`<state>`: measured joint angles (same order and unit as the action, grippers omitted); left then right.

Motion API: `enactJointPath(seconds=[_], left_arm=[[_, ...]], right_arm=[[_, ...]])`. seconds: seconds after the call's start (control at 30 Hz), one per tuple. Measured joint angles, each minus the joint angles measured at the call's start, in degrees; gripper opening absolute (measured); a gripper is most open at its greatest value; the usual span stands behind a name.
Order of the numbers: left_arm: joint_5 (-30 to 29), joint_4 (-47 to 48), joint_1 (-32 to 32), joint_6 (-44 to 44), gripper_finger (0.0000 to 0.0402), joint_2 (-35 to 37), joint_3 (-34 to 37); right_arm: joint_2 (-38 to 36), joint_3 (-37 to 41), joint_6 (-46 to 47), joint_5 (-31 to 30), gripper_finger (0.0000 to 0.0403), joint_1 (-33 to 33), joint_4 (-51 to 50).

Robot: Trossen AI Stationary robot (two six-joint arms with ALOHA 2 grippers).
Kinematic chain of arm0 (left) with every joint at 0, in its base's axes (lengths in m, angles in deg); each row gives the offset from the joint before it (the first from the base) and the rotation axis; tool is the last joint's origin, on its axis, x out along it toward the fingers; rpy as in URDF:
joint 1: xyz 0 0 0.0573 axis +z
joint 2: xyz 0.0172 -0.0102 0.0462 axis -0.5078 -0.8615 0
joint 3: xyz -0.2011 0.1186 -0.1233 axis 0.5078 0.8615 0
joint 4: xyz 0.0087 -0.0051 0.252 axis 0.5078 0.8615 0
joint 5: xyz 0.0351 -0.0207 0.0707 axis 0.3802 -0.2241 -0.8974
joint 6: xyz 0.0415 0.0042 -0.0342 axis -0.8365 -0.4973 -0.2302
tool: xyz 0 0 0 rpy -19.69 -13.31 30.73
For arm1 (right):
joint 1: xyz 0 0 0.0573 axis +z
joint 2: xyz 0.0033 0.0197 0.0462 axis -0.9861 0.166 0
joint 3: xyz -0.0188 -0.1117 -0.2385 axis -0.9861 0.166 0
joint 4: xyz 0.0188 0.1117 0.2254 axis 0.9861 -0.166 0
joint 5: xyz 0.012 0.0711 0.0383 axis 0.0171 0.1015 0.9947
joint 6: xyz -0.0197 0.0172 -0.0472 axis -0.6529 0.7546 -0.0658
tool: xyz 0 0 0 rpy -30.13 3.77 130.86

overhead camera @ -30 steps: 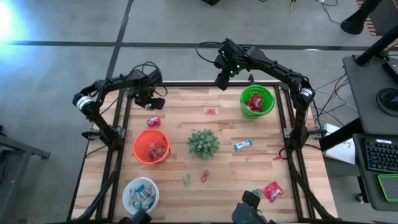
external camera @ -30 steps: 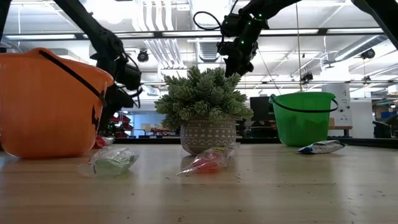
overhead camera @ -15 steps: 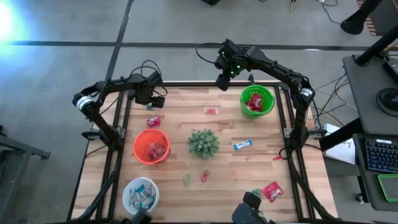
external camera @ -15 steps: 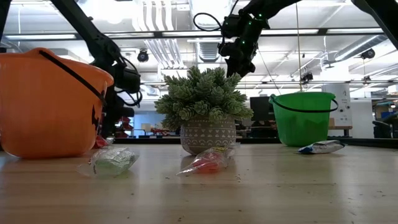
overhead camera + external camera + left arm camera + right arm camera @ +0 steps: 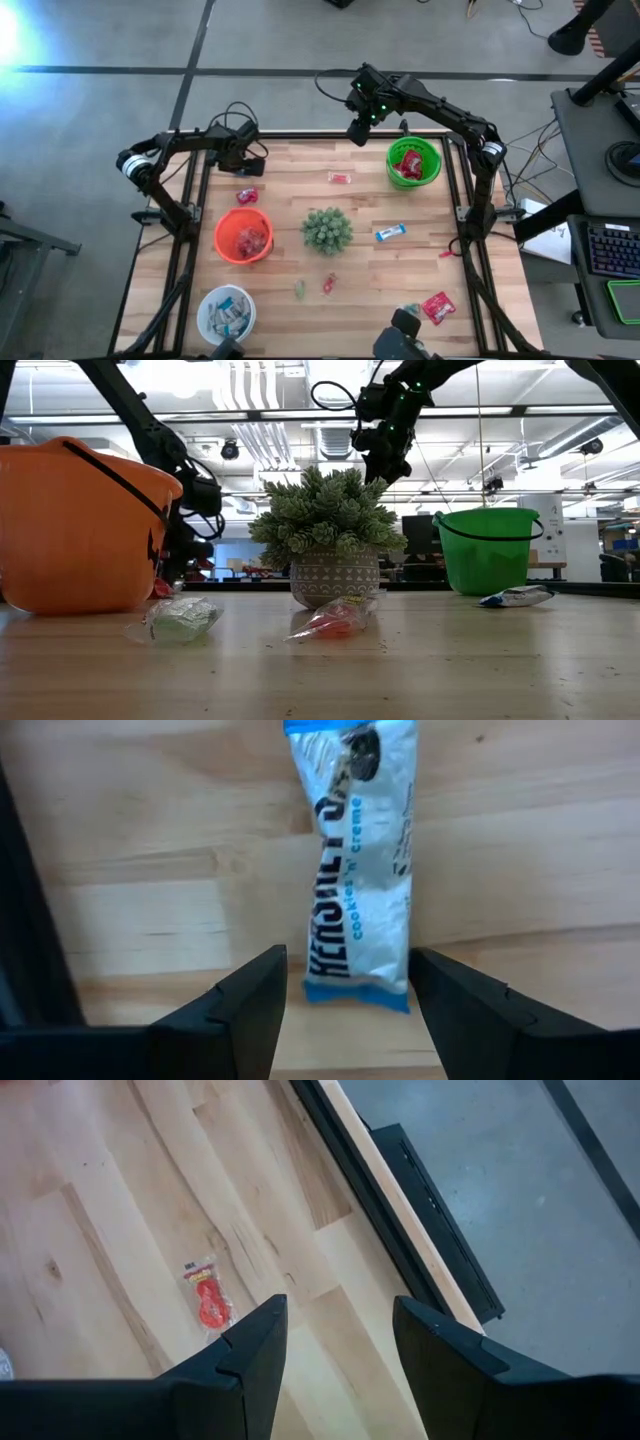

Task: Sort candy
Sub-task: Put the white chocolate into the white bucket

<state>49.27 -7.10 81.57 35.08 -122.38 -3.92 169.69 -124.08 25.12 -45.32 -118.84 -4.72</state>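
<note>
A blue-and-white candy bar [image 5: 358, 850] lies flat on the wood at the table's far left corner. My left gripper [image 5: 345, 1005] points down at it, open, with a finger on either side of the bar's near end and not touching it. In the high view this gripper [image 5: 247, 163] hides the bar. My right gripper [image 5: 358, 130] hangs open and high over the far edge. Its wrist view shows a small red candy [image 5: 207, 1302] on the table below. More candy lies loose: a red piece [image 5: 247, 196], a blue-white bar [image 5: 390, 233], a green piece [image 5: 299, 289] and a red packet [image 5: 438, 307].
An orange bowl [image 5: 243, 236] with red candy stands near the left gripper. A green bowl [image 5: 413, 163] stands at the far right and a white bowl [image 5: 226, 312] at the near left. A potted spiky plant [image 5: 326, 230] is in the middle. The table's black frame [image 5: 30, 920] runs close beside the bar.
My left gripper has come down toward the table at the far left corner, and its wrist has turned a little. Its fingers have stayed open. My right arm has kept still.
</note>
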Motion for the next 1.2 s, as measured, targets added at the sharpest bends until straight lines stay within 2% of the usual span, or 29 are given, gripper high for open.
enactJointPath(seconds=[0.2,0.33,0.47,0.73,0.9,1.1,1.2], left_arm=[[0.21,-3.05,0.00,-1.34,0.0197,-0.09,-0.55],[0.34,-4.73,0.00,-1.42,0.0173,-0.13,-0.13],[0.44,-5.23,-0.04,-1.27,0.0130,-0.09,0.35],[0.66,-4.65,-0.04,-1.67,0.0013,0.09,0.45],[3.68,-2.40,-0.77,-4.26,0.0013,1.17,0.06],[5.16,1.33,-1.59,-6.44,0.0004,7.99,-0.80],[10.73,1.29,-1.94,-7.84,0.0004,12.78,-0.84]], right_arm=[[0.00,0.00,0.13,0.00,0.0176,0.00,-0.55],[0.00,0.00,0.15,0.00,0.0176,0.00,-1.26],[0.00,0.00,0.15,0.00,0.0176,0.00,-1.32],[0.00,0.00,0.09,0.01,0.0176,0.00,-1.34],[-0.07,0.00,-0.01,0.02,0.0176,0.00,-1.34],[-0.71,-0.02,0.15,0.04,0.0176,0.34,-1.27],[-0.72,0.00,0.11,0.85,0.0176,0.94,-1.25]])
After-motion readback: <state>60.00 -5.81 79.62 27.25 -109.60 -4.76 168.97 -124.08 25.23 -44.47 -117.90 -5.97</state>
